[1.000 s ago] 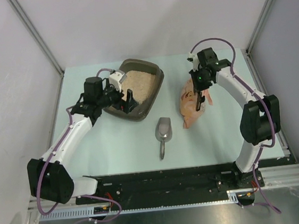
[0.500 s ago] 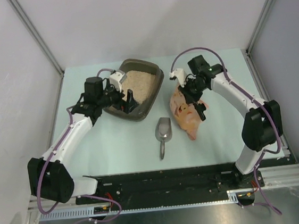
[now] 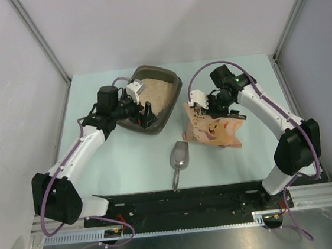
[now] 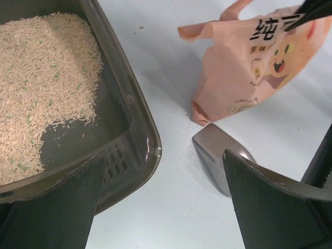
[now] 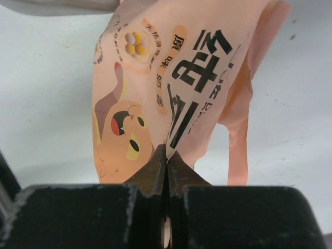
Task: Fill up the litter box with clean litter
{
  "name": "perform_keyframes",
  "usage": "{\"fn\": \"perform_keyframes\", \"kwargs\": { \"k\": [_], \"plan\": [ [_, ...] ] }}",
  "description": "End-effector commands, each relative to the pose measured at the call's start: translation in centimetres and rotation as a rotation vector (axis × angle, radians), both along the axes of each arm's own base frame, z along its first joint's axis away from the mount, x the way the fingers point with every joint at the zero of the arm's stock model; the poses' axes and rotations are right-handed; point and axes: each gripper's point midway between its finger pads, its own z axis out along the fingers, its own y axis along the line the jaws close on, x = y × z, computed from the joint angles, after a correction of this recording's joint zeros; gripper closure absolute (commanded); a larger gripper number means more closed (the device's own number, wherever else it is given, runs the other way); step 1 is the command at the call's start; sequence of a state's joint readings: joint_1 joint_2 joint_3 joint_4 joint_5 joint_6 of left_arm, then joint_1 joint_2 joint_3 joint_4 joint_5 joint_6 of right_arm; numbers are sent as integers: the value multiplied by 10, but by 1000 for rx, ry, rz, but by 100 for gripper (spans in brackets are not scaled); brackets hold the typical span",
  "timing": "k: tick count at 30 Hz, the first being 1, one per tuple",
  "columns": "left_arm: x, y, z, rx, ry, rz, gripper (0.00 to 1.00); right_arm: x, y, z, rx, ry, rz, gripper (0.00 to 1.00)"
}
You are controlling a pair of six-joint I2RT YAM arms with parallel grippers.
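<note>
The dark grey-brown litter box [image 3: 170, 83] sits at the back middle of the table with pale beige litter [image 3: 158, 92] covering most of its floor. In the left wrist view the box rim [image 4: 136, 111] and litter [image 4: 41, 83] fill the left side. My left gripper [image 3: 148, 115] is open and held above the box's near part. My right gripper [image 3: 212, 112] is shut on the top edge of the salmon-pink cat bag [image 3: 215, 133], pinching it between its fingertips [image 5: 166, 149]. The bag [image 5: 171, 67] hangs just right of the box.
A grey metal scoop [image 3: 179, 158] lies on the table in front of the bag, handle toward the arm bases; its bowl shows in the left wrist view [image 4: 220, 153] beside the bag [image 4: 249, 67]. Walls and frame posts enclose the table at the back and sides.
My right gripper has carried the bag left and nearer, toward the box, and the bag has swung round. The scoop has shifted slightly nearer. My left gripper has edged right.
</note>
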State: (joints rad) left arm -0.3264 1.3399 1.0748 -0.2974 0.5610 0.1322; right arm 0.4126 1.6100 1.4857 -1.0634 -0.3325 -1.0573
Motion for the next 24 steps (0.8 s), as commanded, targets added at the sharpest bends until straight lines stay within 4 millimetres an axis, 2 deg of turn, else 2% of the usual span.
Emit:
{"fn": "perform_keyframes", "kwargs": {
  "k": [1, 4, 10, 13, 18, 20, 21, 22, 24],
  "plan": [
    [-7, -14, 11, -5, -65, -114, 0, 44, 25, 70, 105, -352, 103, 100],
    [-7, -16, 12, -1, -78, -135, 0, 46, 42, 78, 152, -386, 122, 100],
    [-7, -21, 20, -4, -114, -182, 0, 38, 69, 79, 209, -371, 160, 100],
    [-8, -28, 24, -2, -144, -225, 0, 44, 74, 72, 222, -352, 140, 100],
    [-4, -53, 31, 15, -204, -314, 1, 53, 69, 61, 201, -341, 88, 100],
    [-2, -65, 29, 35, -226, -345, 0, 57, 65, 59, 185, -344, 46, 80],
    [3, -70, 38, 46, -275, -365, 0, 62, 62, 66, 183, -372, 12, 70],
    [6, -73, 40, 57, -297, -371, 1, 64, 60, 72, 208, -367, -38, 55],
    [12, -84, 45, 67, -337, -406, 0, 68, 53, 97, 278, -387, -95, 42]
  ]
}}
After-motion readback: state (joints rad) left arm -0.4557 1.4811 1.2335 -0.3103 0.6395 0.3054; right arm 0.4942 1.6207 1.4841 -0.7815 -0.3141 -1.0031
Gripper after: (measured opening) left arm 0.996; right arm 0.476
